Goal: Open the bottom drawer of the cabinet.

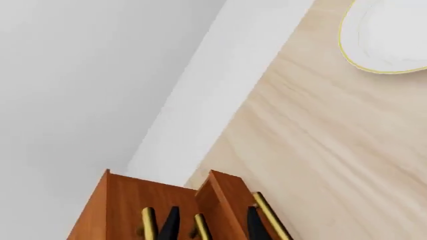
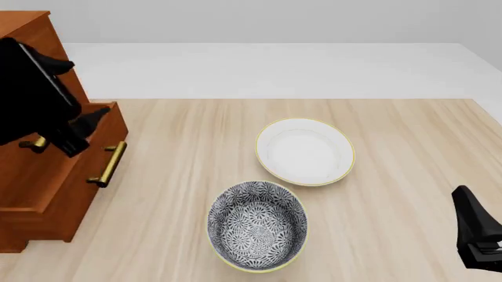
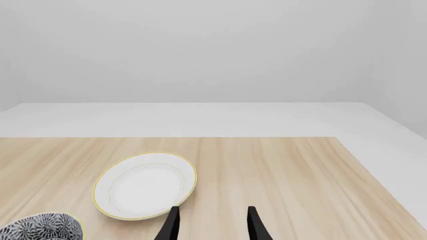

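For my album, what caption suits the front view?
Left arm's end effector at a wooden cabinet, two bowls on the table.

Pale wooden table (image 2: 408, 147) on white floor (image 2: 274, 70), grey wall (image 3: 200, 50) behind.

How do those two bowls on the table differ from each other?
The white bowl is plain white with a thin yellow rim line; the patterned bowl is covered in a dark floral print. The white bowl looks shallow and wide, the patterned bowl deeper with steep walls. The white bowl sits farther from the arms. Both stand upright, empty, on the wooden table.
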You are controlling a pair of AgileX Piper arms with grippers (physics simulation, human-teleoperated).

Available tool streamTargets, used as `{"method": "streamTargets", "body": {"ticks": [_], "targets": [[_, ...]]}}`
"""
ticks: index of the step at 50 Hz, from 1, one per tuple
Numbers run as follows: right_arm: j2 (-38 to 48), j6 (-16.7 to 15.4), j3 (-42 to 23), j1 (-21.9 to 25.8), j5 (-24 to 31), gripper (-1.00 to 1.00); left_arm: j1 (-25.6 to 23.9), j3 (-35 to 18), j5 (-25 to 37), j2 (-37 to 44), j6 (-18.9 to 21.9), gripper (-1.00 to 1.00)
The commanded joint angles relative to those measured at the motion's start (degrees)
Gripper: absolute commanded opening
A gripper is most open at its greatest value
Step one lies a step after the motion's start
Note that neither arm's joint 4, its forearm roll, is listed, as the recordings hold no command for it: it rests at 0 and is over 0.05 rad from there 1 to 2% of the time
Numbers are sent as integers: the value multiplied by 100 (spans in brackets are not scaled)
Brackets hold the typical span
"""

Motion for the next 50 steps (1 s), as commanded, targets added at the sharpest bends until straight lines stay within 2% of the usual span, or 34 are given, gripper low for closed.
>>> {"method": "streamTargets", "body": {"ticks": [1, 4, 5, 6, 7, 8, 10, 14, 15, 20, 27, 31, 32, 36, 44, 49, 50], "targets": [[0, -1, 0, 0, 1, 100, -118, -793, 983, -310, -1177, 100], [0, -2, 0, -1, 0, 100, -18, -927, 1123, -381, -1411, 100], [0, 1, 0, 0, 0, 100, 120, -871, 1094, -400, -1366, 100], [0, 0, 0, -1, 0, 100, 150, -956, 1169, -406, -1550, 100], [0, 2, 0, -1, 0, 100, 158, -1162, 1330, -378, -1913, 100], [0, 0, 0, 0, 0, 100, 278, -1135, 1328, -424, -1885, 100], [0, 0, 0, -1, 0, 100, 294, -1251, 1486, -450, -2188, 100], [0, 0, 0, 0, 0, 100, 380, -1383, 1615, -497, -2476, 100], [0, -1, 0, -1, -1, 100, 417, -1439, 1679, -525, -2677, 100], [0, 1, 0, 0, 0, 100, 408, -1410, 1788, -595, -3126, 100], [1, 2, 0, 0, 1, 100, 435, -1460, 1921, -716, -3410, 100], [-1, -1, 0, -1, -1, 100, 401, -1486, 2028, -762, -3799, 100], [0, 0, 0, 0, -1, 100, 403, -1474, 2042, -780, -3766, 100], [0, -2, 0, 0, -1, 100, 296, -1558, 2212, -769, -4292, 100], [0, 0, 0, -1, 0, 100, 493, -1589, 2420, -810, -4266, 100], [-1, 0, 0, -1, -1, 100, 513, -1627, 2477, -812, -4387, 100], [1, 1, 0, 1, 1, 100, 528, -1587, 2492, -830, -4511, 100]]}}
